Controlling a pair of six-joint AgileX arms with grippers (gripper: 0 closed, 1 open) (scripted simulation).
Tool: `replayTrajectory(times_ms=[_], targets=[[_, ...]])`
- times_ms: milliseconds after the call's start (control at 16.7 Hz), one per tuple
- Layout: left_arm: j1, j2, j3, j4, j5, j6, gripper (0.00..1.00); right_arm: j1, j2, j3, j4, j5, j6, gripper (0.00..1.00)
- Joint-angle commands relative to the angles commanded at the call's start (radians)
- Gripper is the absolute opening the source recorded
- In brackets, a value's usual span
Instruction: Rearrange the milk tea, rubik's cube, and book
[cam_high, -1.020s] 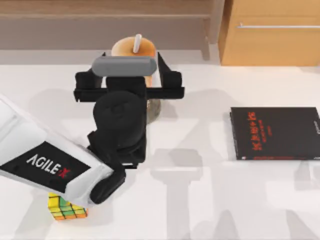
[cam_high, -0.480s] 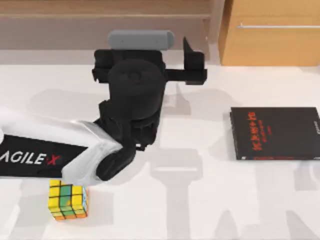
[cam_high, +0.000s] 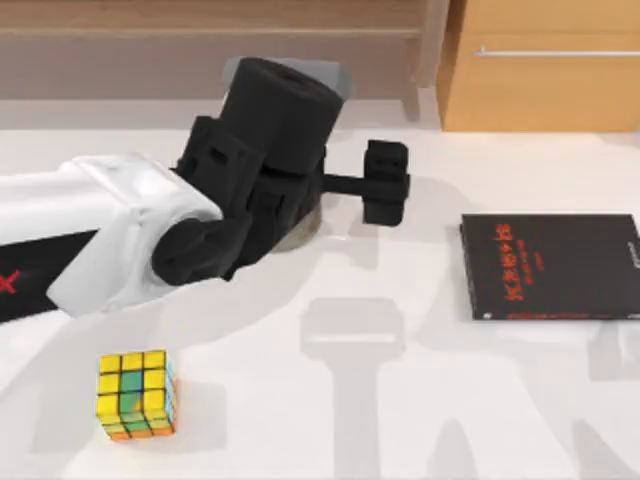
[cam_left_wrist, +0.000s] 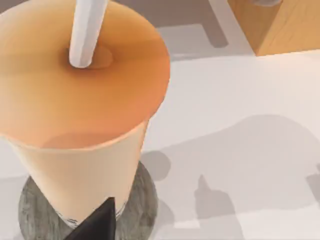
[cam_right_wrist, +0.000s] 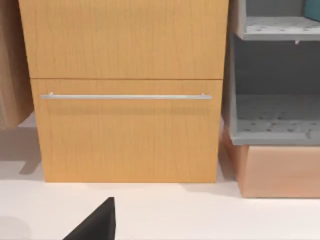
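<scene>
Rolled sideways since a moment ago, the left arm's jaws (cam_high: 375, 183) hang by the milk tea (cam_left_wrist: 82, 117) on its grey coaster (cam_left_wrist: 142, 202) at the table's back, grip unreadable; lifting it seems next, the rubik's cube (cam_high: 137, 394) waiting.

place: home-like room, simulated | evidence: white table (cam_high: 420, 420); wooden drawer cabinet (cam_right_wrist: 125, 90); grey shelving (cam_right_wrist: 275, 75); wooden bench-like furniture (cam_high: 200, 40)
</scene>
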Motion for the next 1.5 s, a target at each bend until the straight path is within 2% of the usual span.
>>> replayTrajectory(times_ms=[300, 480, 660, 960, 1500], targets=[[0.092, -0.037, 0.045, -0.542, 0.161, -0.114, 1.0, 0.0, 0.0, 0.0, 0.0, 0.0, 0.0, 1.0], [0.161, -0.044, 0.058, -0.767, 0.238, -0.156, 1.0, 0.0, 0.0, 0.0, 0.0, 0.0, 0.0, 1.0], [0.229, -0.048, 0.061, -0.921, 0.294, -0.177, 1.0, 0.0, 0.0, 0.0, 0.0, 0.0, 0.0, 1.0], [0.307, -0.055, 0.052, -1.051, 0.34, -0.181, 1.0, 0.0, 0.0, 0.0, 0.0, 0.0, 0.0, 1.0], [0.312, -0.039, 0.02, -1.011, 0.342, -0.181, 1.0, 0.0, 0.0, 0.0, 0.0, 0.0, 0.0, 1.0]])
